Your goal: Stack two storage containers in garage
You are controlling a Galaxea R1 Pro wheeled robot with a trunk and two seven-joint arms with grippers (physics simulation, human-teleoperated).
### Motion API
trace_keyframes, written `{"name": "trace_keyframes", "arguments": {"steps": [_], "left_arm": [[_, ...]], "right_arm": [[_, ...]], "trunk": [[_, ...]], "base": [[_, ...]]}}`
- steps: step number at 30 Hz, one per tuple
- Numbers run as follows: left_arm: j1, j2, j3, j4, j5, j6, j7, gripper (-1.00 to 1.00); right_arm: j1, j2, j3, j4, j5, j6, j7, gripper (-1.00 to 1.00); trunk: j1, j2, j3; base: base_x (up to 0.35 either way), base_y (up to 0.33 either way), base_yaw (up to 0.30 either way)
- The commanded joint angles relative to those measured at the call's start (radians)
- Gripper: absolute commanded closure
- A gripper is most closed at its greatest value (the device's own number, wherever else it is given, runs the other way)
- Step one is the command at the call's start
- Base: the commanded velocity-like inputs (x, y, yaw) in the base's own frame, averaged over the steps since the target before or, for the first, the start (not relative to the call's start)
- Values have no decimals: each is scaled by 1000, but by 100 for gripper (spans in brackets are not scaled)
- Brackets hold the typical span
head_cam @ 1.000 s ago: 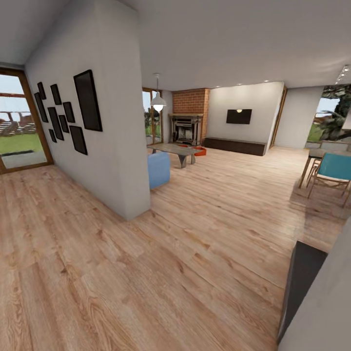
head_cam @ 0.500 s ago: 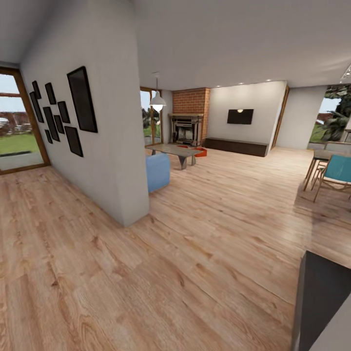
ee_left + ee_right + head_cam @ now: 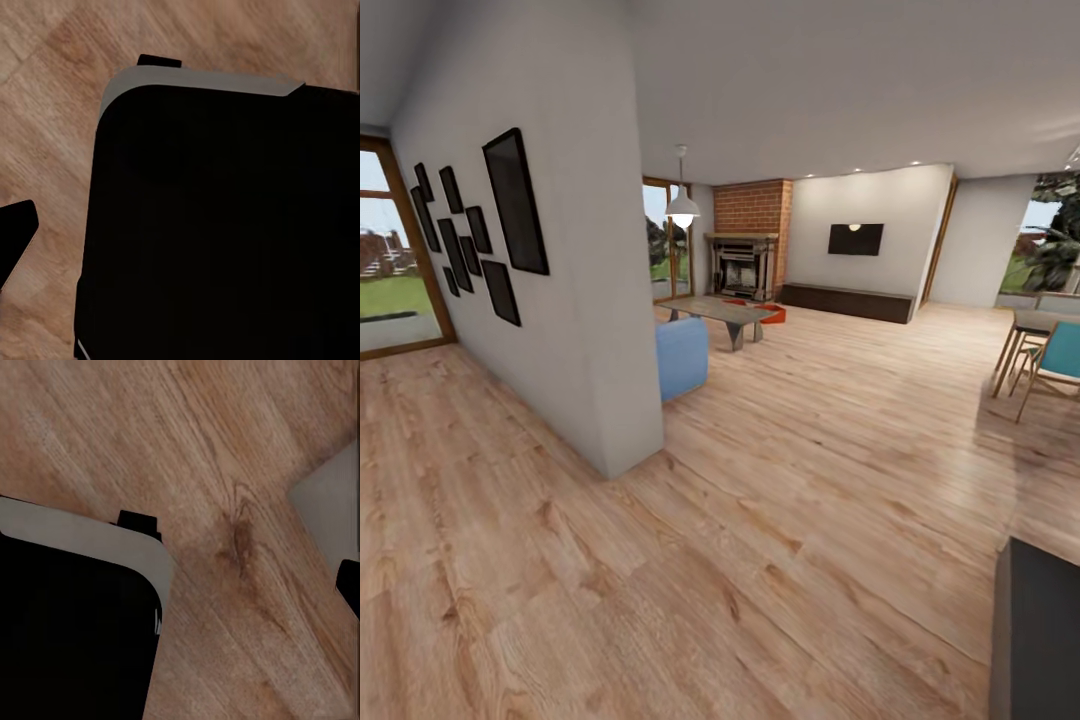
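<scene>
Red-orange storage containers (image 3: 768,311) on living-rm floor by fireplace, partly hidden behind table.

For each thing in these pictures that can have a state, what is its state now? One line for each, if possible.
storage containers: on the wood floor by the fireplace, partly hidden behind the low table; not yet picked up.
pendant lamp: lit.
fireplace: dark, no fire visible.
wall screen: dark, apparently off.
blue chair: upright beside the dining table.
</scene>
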Motion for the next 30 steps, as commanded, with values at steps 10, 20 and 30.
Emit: {"name": "trace_keyframes", "arguments": {"steps": [10, 20, 30], "left_arm": [[0, 0, 2, -1, 7, -1, 0, -100], [0, 0, 4, -1, 6, -2, 1, -100], [0, 0, 1, -1, 7, -1, 0, -100]], "right_arm": [[-1, 0, 9, 2, -9, -5, -1, -100], [-1, 0, 9, 2, -9, -5, -1, -100], [-1, 0, 8, 1, -13, -4, 7, -100]], "trunk": [[1, 0, -1], [1, 0, -1], [1, 0, 0]], "base": [[324, 0, 0], [324, 0, 0], [324, 0, -29]]}}
